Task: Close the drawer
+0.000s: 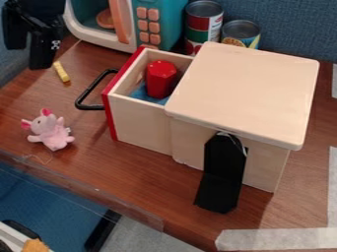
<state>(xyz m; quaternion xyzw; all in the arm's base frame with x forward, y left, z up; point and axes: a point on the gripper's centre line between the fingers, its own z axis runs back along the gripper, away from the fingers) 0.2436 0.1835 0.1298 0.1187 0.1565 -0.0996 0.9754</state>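
At the upper left, the gripper (pixel 27 58) is hanging with its fingers apart, near a yellow stick (pixel 61 72). Toward the middle of the worktop (pixel 138 177), the drawer (pixel 141 124) is sticking out of its box (pixel 247 88), its handle (pixel 92 107) pointing left. Inside, a red block (pixel 161 79) is standing upright. Near the handle, a pink toy (pixel 51 132) is sitting.

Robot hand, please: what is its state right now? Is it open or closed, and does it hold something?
Hand: open, fingers apart, holding nothing.
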